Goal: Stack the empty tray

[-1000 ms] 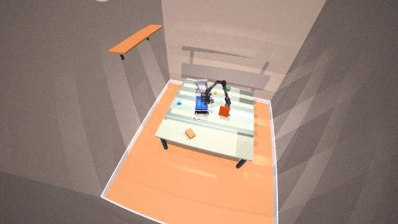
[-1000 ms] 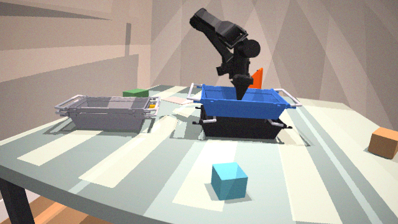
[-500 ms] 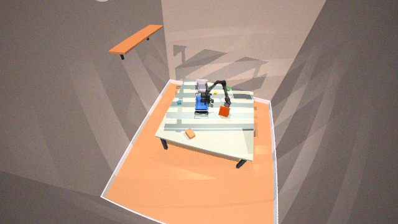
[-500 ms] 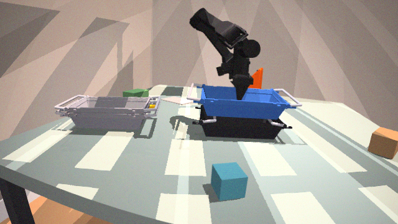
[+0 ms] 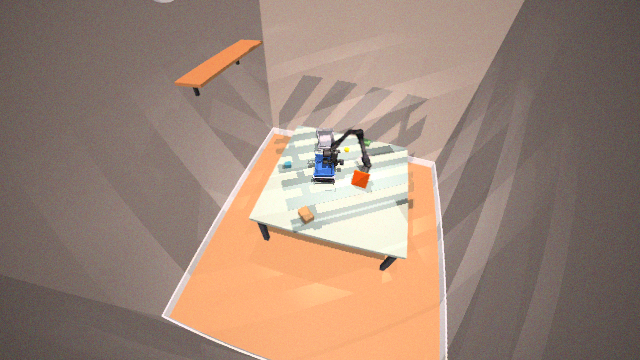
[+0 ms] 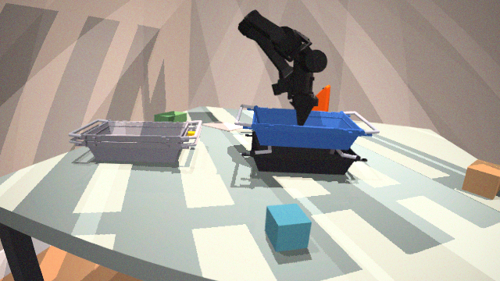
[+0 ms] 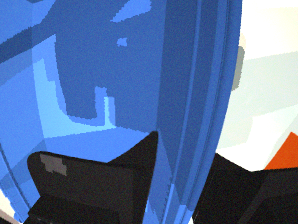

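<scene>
While the gripper (image 5: 332, 161) (image 6: 302, 122) (image 7: 168, 137) pinches the blue tray's (image 5: 324, 171) (image 6: 305, 137) (image 7: 110, 65) 12 o'clock wall, exterior view, bars (image 6: 345, 154) look swung in; tray sits over black tray (image 6: 302, 161); level check, release left.

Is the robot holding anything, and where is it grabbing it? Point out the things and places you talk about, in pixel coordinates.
Yes, the pincer (image 6: 301, 122) (image 7: 168, 137) is holding the blue tray (image 5: 324, 172) (image 6: 306, 136) (image 7: 125, 75). It's pinching one long side wall, with one finger inside the tray and the other outside.

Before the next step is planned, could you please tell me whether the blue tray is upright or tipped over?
Upright: the exterior view shows the blue tray open side up, above the black tray.
</scene>
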Robot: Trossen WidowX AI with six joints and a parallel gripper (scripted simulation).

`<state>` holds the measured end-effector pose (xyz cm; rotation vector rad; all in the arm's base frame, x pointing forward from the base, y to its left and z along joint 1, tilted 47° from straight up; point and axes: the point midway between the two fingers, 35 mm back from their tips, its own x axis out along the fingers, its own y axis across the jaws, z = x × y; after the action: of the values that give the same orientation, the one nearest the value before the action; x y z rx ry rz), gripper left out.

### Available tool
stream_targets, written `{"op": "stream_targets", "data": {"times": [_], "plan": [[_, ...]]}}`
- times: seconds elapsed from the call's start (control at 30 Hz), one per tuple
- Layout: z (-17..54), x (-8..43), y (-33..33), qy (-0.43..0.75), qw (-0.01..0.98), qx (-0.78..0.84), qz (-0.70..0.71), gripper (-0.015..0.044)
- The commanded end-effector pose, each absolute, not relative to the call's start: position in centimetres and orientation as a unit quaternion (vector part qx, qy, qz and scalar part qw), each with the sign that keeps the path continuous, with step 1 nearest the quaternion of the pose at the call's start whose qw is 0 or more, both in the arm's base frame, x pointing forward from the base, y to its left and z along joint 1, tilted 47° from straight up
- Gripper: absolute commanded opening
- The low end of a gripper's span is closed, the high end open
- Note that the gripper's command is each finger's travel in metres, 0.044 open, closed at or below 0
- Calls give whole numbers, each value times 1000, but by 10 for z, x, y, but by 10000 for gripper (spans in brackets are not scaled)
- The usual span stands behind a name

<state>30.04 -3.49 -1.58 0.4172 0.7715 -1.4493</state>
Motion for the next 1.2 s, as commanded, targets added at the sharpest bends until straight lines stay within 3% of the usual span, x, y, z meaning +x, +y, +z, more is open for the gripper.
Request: {"op": "stream_targets", "data": {"times": [0.0, 0.63, 1.17], "plan": [[-17, 295, -42, 345, 654, 177, -650, 0], [-17, 295, -42, 345, 654, 177, -650, 0], [-17, 295, -42, 345, 654, 177, -650, 235]]}}
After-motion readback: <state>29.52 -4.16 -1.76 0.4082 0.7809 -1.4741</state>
